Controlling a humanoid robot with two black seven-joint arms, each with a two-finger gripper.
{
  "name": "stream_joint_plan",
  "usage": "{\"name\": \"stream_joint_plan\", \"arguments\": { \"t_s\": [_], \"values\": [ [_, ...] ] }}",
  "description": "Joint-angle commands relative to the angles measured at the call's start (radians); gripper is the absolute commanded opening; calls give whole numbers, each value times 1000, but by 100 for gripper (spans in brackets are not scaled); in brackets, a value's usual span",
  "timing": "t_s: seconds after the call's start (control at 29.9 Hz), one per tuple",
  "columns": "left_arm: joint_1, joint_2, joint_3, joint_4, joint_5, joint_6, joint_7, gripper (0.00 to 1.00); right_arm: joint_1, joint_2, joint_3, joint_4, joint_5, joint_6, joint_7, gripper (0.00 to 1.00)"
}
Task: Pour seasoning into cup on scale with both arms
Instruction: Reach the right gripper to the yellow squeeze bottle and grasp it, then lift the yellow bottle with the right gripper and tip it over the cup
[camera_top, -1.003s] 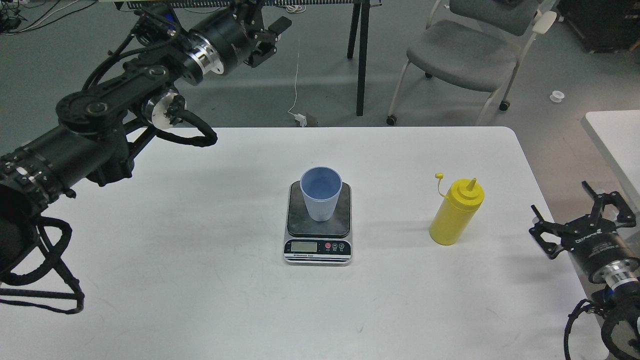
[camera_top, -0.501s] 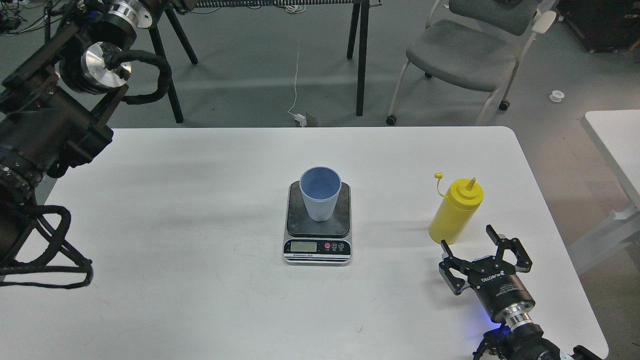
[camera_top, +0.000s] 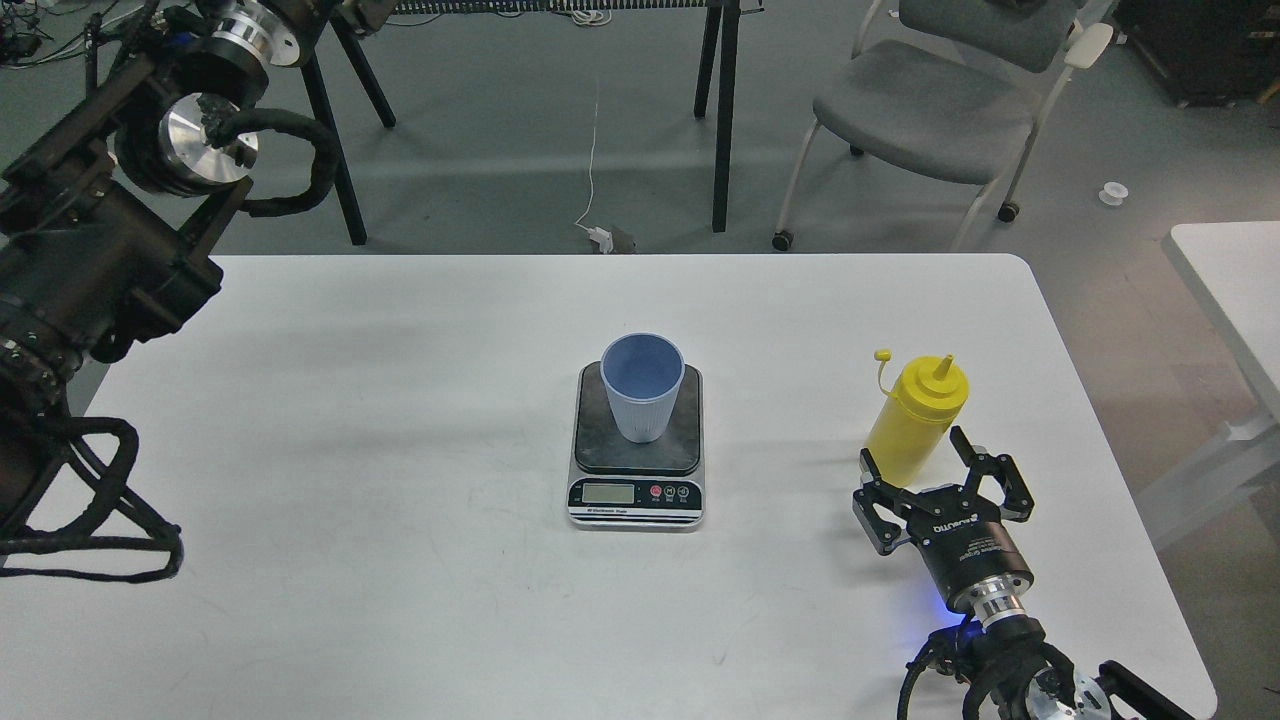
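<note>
Wide apart, my right gripper (camera_top: 915, 448) fingers sit on both sides of the yellow bottle (camera_top: 918, 410), lower right. My left gripper is out of sight. The cup (camera_top: 642, 385) stands on the scale (camera_top: 637, 450).

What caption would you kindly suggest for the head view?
Open right gripper flanks the yellow plastic squeeze bottle; light blue ribbed cup waits on the grey scale.

We are reading white lettering on the black body of our right gripper (camera_top: 917, 452), and it is looking like "ROBOTIQ", though small and seen at an angle. A line of dark print is running beneath the display on the front strip of the scale (camera_top: 636, 447), but we are finding it too small to read.
</note>
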Motion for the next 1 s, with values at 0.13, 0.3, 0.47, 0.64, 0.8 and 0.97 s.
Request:
{"name": "stream_joint_plan", "arguments": {
  "t_s": [0.13,0.3,0.47,0.64,0.8,0.97],
  "values": [
    [2,-2,3,0,3,1,-3,100,29,20,35,-47,0,0,3,99],
    [2,-2,5,0,4,1,-2,100,84,57,39,-127,0,0,1,98],
    [20,-2,6,-2,7,2,-3,100,144,105,39,-226,0,0,6,92],
    [25,-2,8,-5,7,2,-5,100,172,106,38,-246,-6,0,9,77],
    [25,-3,8,-8,7,4,-5,100,196,107,36,-240,-8,0,15,47],
    [25,0,5,-11,6,2,-5,100,281,48,39,-234,-79,0,32,43]
  ]
}}
